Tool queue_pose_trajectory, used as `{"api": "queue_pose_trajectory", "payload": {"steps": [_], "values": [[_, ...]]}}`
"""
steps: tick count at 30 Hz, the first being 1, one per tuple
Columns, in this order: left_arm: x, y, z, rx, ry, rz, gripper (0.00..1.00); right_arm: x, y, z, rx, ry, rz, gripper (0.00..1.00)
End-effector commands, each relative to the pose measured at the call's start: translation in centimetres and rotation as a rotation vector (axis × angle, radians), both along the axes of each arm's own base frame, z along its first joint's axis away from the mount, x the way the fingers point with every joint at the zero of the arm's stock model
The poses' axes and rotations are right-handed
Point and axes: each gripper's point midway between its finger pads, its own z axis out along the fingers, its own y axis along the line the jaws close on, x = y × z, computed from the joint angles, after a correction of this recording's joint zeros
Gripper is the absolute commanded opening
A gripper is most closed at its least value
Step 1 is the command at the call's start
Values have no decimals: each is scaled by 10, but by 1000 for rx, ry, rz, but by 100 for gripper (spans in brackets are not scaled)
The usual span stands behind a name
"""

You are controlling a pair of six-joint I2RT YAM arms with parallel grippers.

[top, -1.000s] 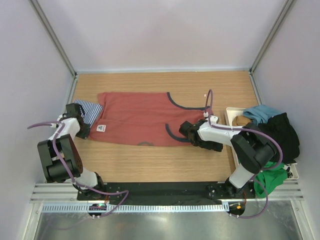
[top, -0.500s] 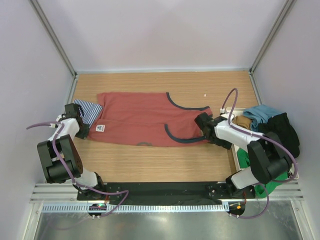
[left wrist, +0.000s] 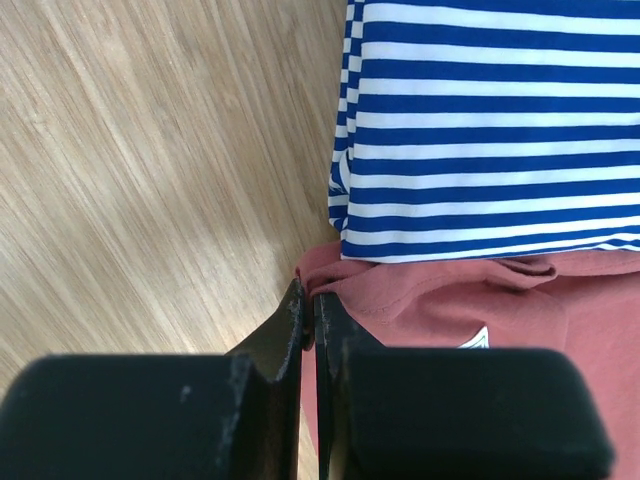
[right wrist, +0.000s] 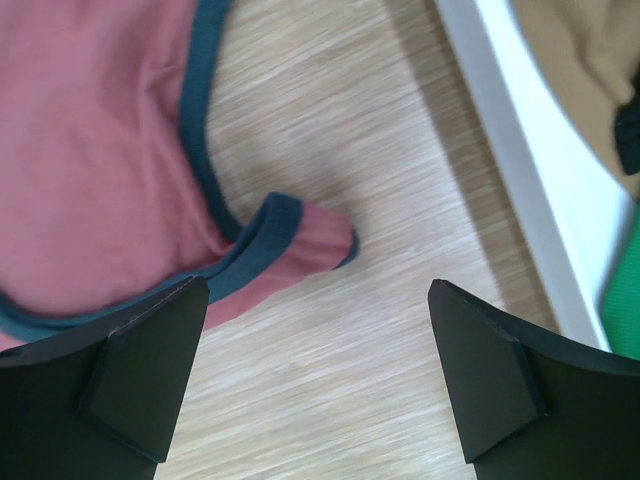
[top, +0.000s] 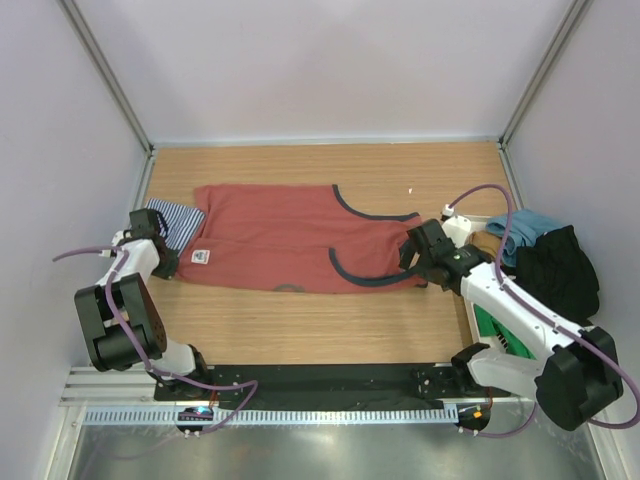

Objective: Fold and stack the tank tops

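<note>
The rust-red tank top with dark grey-blue trim lies spread flat across the table, its straps to the right. The navy-and-white striped tank top lies folded over the edge of its left end. My left gripper is shut on the red top's near left corner; in the left wrist view the jaws pinch the red hem just below the striped top. My right gripper is open and empty above the near strap end, with bare wood between its fingertips.
A white tray at the right edge holds a pile of other clothes, teal, black and green. Its rim shows in the right wrist view. White walls and metal posts enclose the table.
My right gripper opened slightly further and rose above the red top's strap end. The left gripper has stayed shut on the corner.
</note>
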Motion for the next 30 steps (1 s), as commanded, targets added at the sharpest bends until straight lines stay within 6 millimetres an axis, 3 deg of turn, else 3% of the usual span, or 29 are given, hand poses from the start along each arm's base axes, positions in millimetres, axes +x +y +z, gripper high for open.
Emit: {"api": "queue_pose_trajectory", "payload": {"steps": [1, 5, 11, 18, 19, 22, 23, 26, 30], "values": [[6, 6, 12, 33, -56, 11, 2, 12, 33, 11, 147, -31, 65, 100], [6, 6, 13, 36, -55, 12, 2, 21, 50, 2, 205, -19, 85, 98], [5, 6, 12, 38, -52, 12, 2, 36, 53, -11, 173, -9, 80, 92], [5, 7, 12, 41, -50, 12, 2, 31, 35, -49, 84, 85, 7, 84], [6, 7, 12, 42, -51, 12, 2, 28, 29, -51, 56, 94, -10, 82], [5, 8, 12, 43, -49, 13, 2, 20, 12, -53, -5, 105, -51, 61], [5, 7, 12, 41, -50, 12, 2, 19, 7, -52, -24, 107, -59, 47], [5, 7, 14, 44, -55, 11, 2, 13, -10, -34, -86, 75, -90, 26], [6, 6, 18, 54, -69, 10, 2, 10, -26, -18, -159, 49, -107, 25]]}}
